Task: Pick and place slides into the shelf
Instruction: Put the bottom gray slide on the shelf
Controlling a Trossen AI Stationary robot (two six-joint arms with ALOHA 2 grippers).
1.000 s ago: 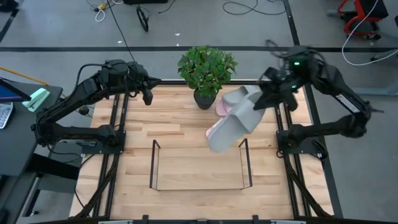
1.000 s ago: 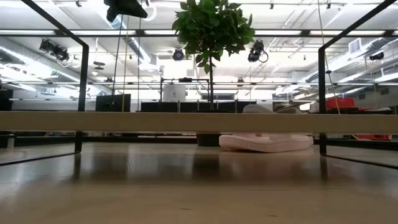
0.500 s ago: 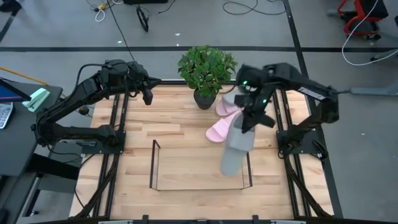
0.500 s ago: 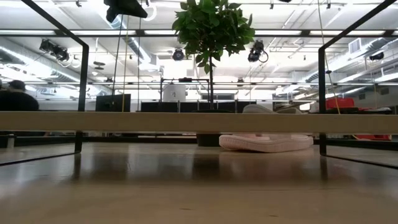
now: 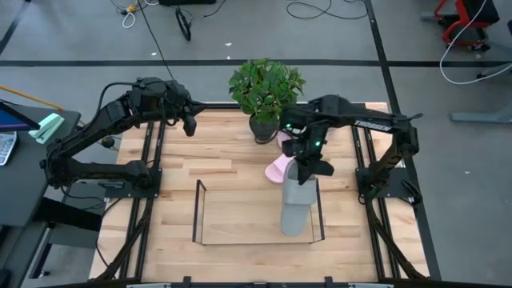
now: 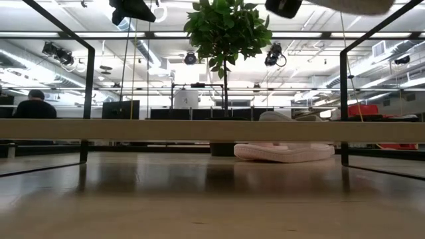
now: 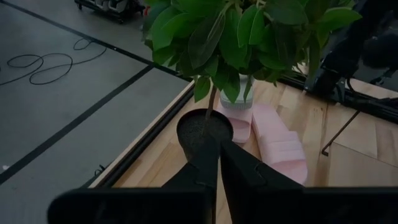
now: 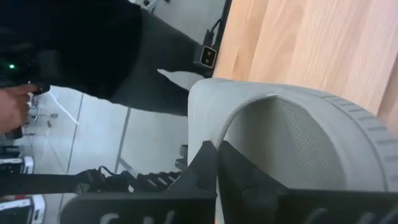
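Now a grey slide (image 5: 295, 210) is held clamped in the right pincer (image 5: 306, 170) over the shelf's (image 5: 198, 210) right end; it should be lowered level and released only once seated inside the wire. Since a second ago it has been swung in from beside the plant (image 5: 266, 86). The left pincer (image 5: 190, 122), fingers together, is parked at the table's far-left edge

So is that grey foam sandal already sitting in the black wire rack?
Not yet. The grey foam sandal hangs from the right pincer above the black wire rack, over its right end.
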